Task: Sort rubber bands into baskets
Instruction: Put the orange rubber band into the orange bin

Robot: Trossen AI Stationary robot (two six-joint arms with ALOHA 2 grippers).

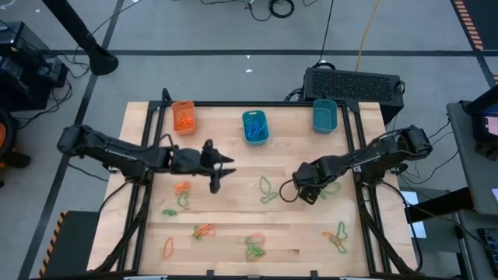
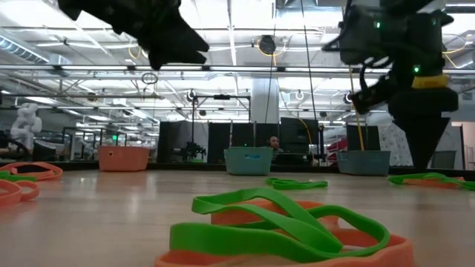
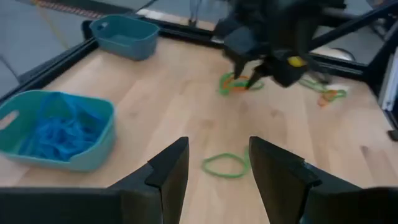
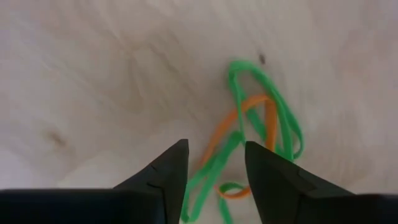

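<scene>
While parted, right end effector (image 4: 214, 171) just above tangled green-and-orange rubber bands (image 4: 261, 127), none held.

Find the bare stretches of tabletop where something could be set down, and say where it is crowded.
Bare wood lies in front of the orange basket, the middle blue basket and the right teal basket, and between the left gripper and right gripper. The near strip is crowded with rubber bands.

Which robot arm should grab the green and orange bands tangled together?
The right gripper: its open fingers hang right over the green and orange tangle. The left gripper hovers mid-table, farther away.
</scene>
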